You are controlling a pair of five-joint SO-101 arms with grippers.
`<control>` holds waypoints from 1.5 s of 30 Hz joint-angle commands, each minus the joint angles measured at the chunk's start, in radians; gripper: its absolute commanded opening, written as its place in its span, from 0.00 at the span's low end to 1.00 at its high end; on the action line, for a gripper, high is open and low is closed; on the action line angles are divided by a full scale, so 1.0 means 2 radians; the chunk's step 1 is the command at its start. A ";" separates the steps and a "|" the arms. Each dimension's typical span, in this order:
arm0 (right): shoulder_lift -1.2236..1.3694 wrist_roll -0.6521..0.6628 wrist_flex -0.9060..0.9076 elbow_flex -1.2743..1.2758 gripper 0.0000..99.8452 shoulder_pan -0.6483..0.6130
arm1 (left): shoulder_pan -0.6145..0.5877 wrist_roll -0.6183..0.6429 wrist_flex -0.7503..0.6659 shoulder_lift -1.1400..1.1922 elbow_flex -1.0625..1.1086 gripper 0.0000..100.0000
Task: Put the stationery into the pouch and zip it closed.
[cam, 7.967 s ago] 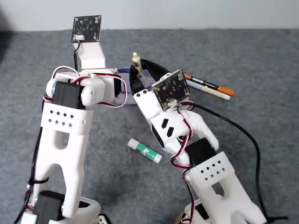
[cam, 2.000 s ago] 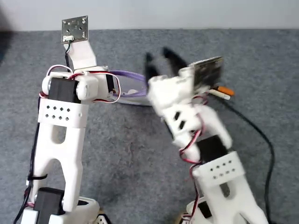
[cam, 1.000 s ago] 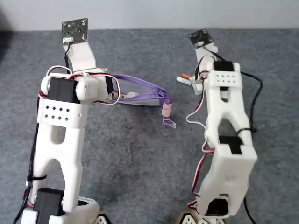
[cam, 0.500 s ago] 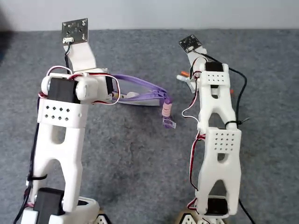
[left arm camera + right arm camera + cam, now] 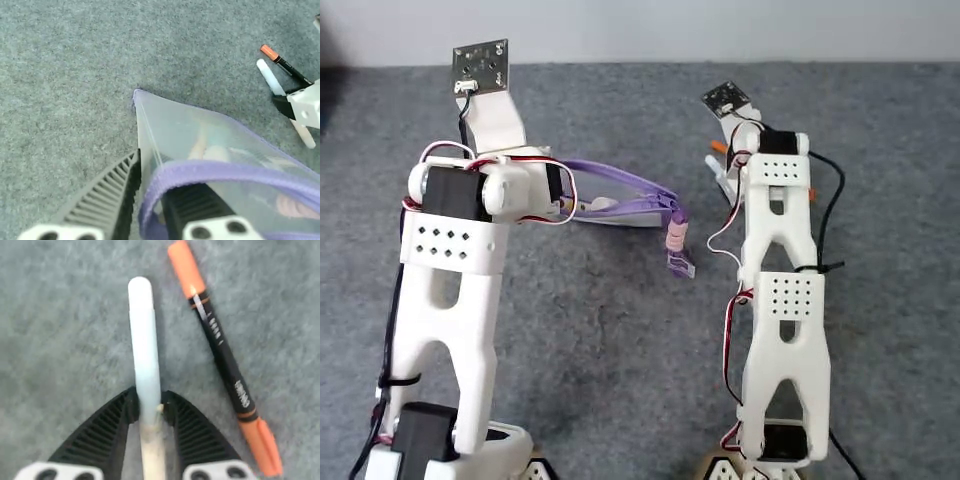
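Left gripper (image 5: 150,186) pinching pouch (image 5: 200,132) edge, right gripper (image 5: 149,407) clasping white pen (image 5: 144,340) — marker (image 5: 222,360) beside

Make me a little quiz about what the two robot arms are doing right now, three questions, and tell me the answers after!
1. True or false: the right gripper has its fingers either side of the black pen.
2. What does the left gripper hold? A: a pair of scissors. B: the edge of the purple-trimmed pouch. C: nothing.
3. Fill the gap: both ends of the black pen are ____.

Key:
1. False. Its fingers are either side of the white pen.
2. B.
3. Orange.
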 commanded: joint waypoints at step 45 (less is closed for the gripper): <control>-0.867 -0.354 0.123 0.457 0.01 -0.123 | 0.022 0.025 0.019 -0.006 -0.011 0.03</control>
